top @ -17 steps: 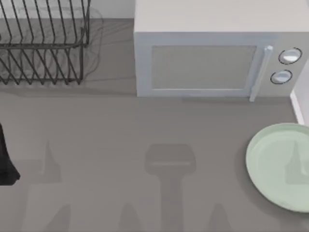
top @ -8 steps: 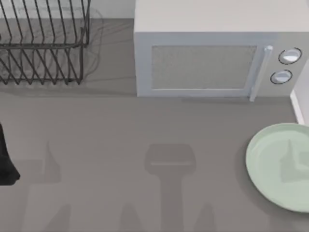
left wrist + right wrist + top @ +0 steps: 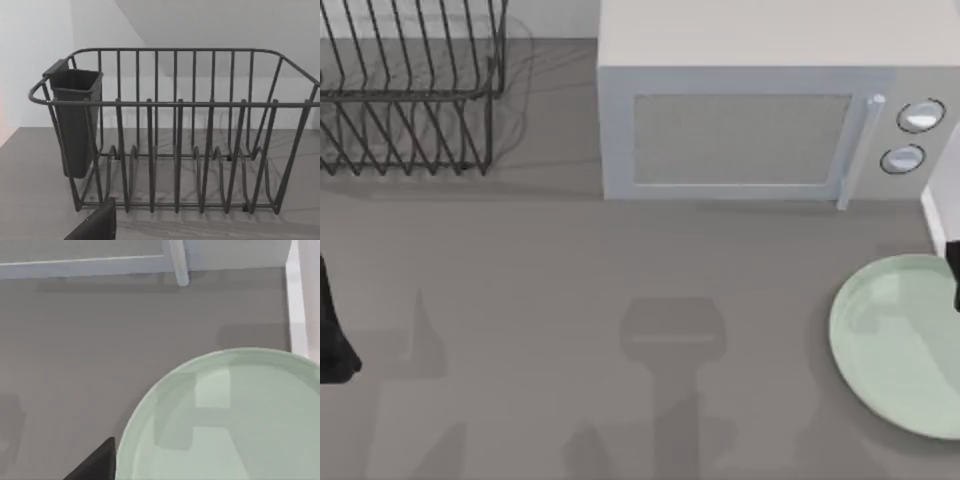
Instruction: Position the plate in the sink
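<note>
The pale mint-green plate [image 3: 898, 342] lies flat on the grey counter at the right side, partly cut off by the top view's right edge. In the right wrist view the plate [image 3: 235, 420] sits close below the camera. A thin white rim of the sink [image 3: 934, 224] runs just beyond the plate, at the far right; the sink rim [image 3: 296, 305] also appears in the right wrist view. A dark sliver of my right gripper [image 3: 954, 274] hangs over the plate's far right rim. My left gripper [image 3: 332, 335] stays parked at the left edge.
A grey-white microwave [image 3: 760, 110] stands at the back, centre to right. A black wire dish rack [image 3: 410, 90] with a dark cup holder [image 3: 75, 125] stands at the back left. Open grey counter [image 3: 620, 300] lies in front of both.
A dark part of my right gripper has come into sight at the right edge over the plate. The arm shadows on the counter have shifted. Plate and left arm have not moved.
</note>
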